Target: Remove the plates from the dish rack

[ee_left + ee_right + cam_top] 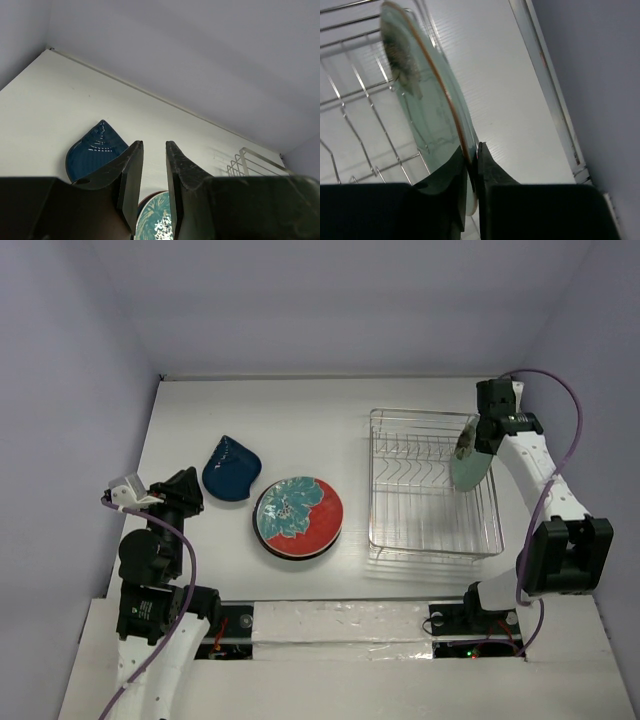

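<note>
The silver wire dish rack (372, 480) stands on the right of the table. One pale green plate (468, 462) with a reddish rim stands on edge at its far right. My right gripper (478, 435) is shut on this plate's rim; in the right wrist view the fingers (490, 170) pinch the plate (420, 100) from both sides over the rack wires (350, 100). A dark blue wavy-edged plate (230, 470) and a red plate with a teal pattern (298, 517) lie on the table to the left. My left gripper (190, 490) hangs open and empty beside the blue plate.
The red and teal plate rests on a darker plate underneath. In the left wrist view the blue plate (87, 150), the teal-patterned plate (155, 220) and a corner of the rack (250, 162) show past the left gripper (154, 145). Walls close the table on three sides.
</note>
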### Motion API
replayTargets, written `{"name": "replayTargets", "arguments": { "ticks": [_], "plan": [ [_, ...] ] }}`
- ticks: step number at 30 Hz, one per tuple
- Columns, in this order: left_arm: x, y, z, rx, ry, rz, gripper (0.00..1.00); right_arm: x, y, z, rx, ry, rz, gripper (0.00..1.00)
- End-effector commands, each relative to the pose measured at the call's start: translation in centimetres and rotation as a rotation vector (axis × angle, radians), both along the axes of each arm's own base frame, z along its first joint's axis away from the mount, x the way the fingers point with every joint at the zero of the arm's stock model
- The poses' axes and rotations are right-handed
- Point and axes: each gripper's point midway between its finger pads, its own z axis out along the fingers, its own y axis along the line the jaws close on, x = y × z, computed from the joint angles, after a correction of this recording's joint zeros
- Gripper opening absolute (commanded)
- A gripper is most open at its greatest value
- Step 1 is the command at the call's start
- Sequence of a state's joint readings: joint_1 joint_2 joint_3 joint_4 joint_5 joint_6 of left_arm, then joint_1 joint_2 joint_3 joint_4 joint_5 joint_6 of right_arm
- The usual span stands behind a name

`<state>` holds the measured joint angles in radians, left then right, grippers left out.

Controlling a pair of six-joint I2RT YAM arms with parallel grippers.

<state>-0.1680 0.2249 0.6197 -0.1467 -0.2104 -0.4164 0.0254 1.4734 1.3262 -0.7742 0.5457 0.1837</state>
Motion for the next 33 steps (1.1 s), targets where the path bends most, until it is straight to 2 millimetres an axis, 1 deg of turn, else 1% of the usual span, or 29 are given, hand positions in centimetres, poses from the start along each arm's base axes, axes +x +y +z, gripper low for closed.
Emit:
{"name": "replayTargets", "arguments": {
  "ticks": [1,3,5,8,9,10,11,12,13,15,16,18,19,21,22,23,24,25,26,27,28,29,30,31,32,33],
  "plan": [
    [0.0,0.1,1.1,0.004,-0.046,0.004,0.22,1.5,-0.5,3.1,-0.035,-0.098,0.01,0.05],
    [0.1,0.1,1.1,0.003,-0.045,0.004,0.22,1.2,-0.4,3.9,-0.034,-0.111,0.025,0.0],
    [0.2,0.1,0.9,0.005,-0.039,0.004,0.22,1.0,-0.4,4.5,-0.039,-0.107,0.03,0.0],
    [0.2,0.1,0.9,0.005,-0.037,0.004,0.23,0.6,-0.8,6.5,-0.068,-0.133,0.029,0.0],
    [0.2,0.1,1.0,0.004,-0.039,0.003,0.23,0.4,-0.8,7.8,-0.093,-0.148,0.035,0.0],
    [0.3,0.1,0.9,0.004,-0.036,0.003,0.23,0.3,-0.6,8.6,-0.105,-0.158,0.038,0.0],
    [0.2,0.1,1.0,0.003,-0.04,0.003,0.23,0.1,-0.8,9.3,-0.12,-0.166,0.031,0.0],
    [0.2,0.1,0.9,0.004,-0.037,0.003,0.23,0.0,-0.6,10.1,-0.136,-0.175,0.044,0.0],
    [0.2,0.1,1.0,0.003,-0.042,0.003,0.23,0.1,-0.3,11.4,-0.158,-0.198,0.047,0.0],
    [0.2,0.1,1.0,0.002,-0.041,0.003,0.23,0.0,-0.1,12.4,-0.192,-0.203,0.054,0.0],
    [0.2,0.1,1.0,0.002,-0.041,0.003,0.23,0.0,0.0,13.5,-0.206,-0.225,0.044,0.0],
    [0.2,0.1,0.9,0.002,-0.039,0.003,0.23,0.0,0.7,14.6,-0.207,-0.256,0.066,0.0],
    [0.2,0.1,0.9,0.002,-0.039,0.003,0.23,0.0,0.5,15.3,-0.218,-0.281,0.049,0.0],
    [0.2,0.1,0.9,0.002,-0.039,0.003,0.23,-0.1,0.9,16.8,-0.192,-0.33,0.046,0.0],
    [0.3,0.0,0.9,0.002,-0.038,0.003,0.23,0.1,1.7,17.6,-0.152,-0.363,0.076,0.0],
    [0.3,0.0,0.9,0.002,-0.038,0.003,0.23,-0.1,2.3,19.4,-0.11,-0.428,0.098,0.0],
    [0.3,0.1,0.9,0.002,-0.039,0.003,0.23,0.0,3.5,20.2,-0.044,-0.481,0.122,0.0],
    [0.3,0.1,1.0,0.002,-0.041,0.003,0.23,0.4,5.7,20.7,0.054,-0.519,0.214,0.0],
    [0.3,0.0,0.9,0.002,-0.039,0.003,0.23,0.5,7.3,21.3,0.117,-0.55,0.269,0.0],
    [0.3,0.0,0.9,0.002,-0.039,0.003,0.23,0.3,9.4,21.8,0.204,-0.588,0.311,0.0],
    [0.3,0.0,0.9,0.002,-0.038,0.003,0.23,0.3,12.2,21.5,0.299,-0.584,0.412,0.0],
    [0.3,0.0,0.8,0.004,-0.036,0.003,0.23,0.2,14.1,21.2,0.361,-0.582,0.47,0.0],
    [0.3,0.0,0.8,0.004,-0.034,0.003,0.23,0.2,16.1,20.0,0.445,-0.569,0.502,0.0],
    [0.3,0.0,0.9,0.004,-0.034,0.003,0.23,-0.8,19.9,19.2,0.558,-0.535,0.624,0.0],
    [0.4,0.0,0.8,0.003,-0.033,0.003,0.23,-1.5,22.2,18.6,0.645,-0.521,0.694,0.0],
    [0.4,0.0,0.8,0.003,-0.031,0.003,0.23,-2.2,24.2,18.0,0.748,-0.509,0.722,0.0]
  ]
}}
